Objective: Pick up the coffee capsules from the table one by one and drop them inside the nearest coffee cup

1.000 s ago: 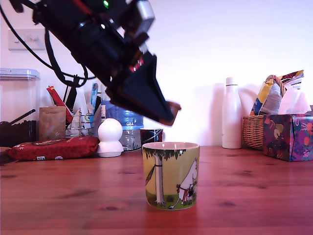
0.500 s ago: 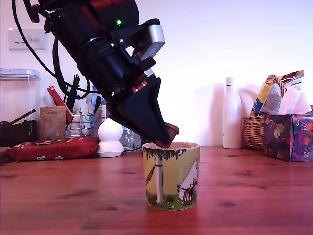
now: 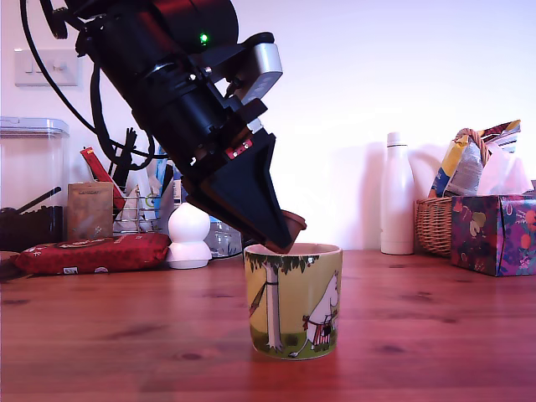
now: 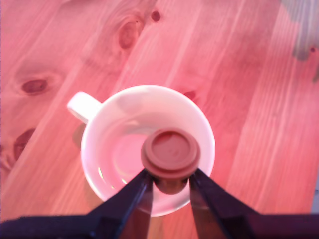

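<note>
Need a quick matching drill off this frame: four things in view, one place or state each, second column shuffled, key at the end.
Things
1. brown capsule
2. mug
3. white bottle
4. red packet

Places or states
A. standing by the wall, next to the wicker basket
B. lying flat at the exterior view's left, on the table
C. pinched between the fingers of the gripper, over the mug's opening
D. upright on the table, nothing inside it in the wrist view

Pairs: 1-C, 2-D, 3-A, 4-B
</note>
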Tool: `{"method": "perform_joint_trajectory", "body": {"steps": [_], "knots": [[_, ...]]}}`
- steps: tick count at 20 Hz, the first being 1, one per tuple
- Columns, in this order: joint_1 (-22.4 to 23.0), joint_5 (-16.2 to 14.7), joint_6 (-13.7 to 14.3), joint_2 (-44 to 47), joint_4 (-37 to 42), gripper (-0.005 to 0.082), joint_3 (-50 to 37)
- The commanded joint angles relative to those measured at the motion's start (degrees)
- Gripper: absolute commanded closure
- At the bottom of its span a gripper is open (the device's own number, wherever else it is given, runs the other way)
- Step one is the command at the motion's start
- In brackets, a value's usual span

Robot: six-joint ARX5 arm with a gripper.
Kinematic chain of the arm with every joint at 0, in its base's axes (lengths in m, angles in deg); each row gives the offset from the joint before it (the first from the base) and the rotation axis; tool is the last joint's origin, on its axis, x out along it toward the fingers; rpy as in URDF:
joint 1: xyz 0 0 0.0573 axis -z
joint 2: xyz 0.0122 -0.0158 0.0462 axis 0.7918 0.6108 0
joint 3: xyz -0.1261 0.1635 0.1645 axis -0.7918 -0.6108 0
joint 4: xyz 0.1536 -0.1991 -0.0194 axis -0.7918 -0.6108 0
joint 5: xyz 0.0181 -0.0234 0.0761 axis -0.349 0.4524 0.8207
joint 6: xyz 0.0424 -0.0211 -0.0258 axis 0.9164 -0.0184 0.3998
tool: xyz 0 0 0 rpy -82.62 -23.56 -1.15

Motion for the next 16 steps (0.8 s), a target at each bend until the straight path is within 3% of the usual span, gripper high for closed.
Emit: {"method": "perform_joint_trajectory", "body": {"steps": [1,7,10,13,16], "knots": [[0.1,0.0,0.3,0.5,0.4,0.0017,0.8],[0.1,0.0,0.3,0.4,1.7,0.001,0.8],[0.1,0.0,0.3,-0.7,1.7,0.0098,0.8],[0.1,-0.1,0.6,-3.1,1.5,0.0369,0.8],[-0.7,-0.8,0.7,-5.7,1.3,0.078,0.8]]}}
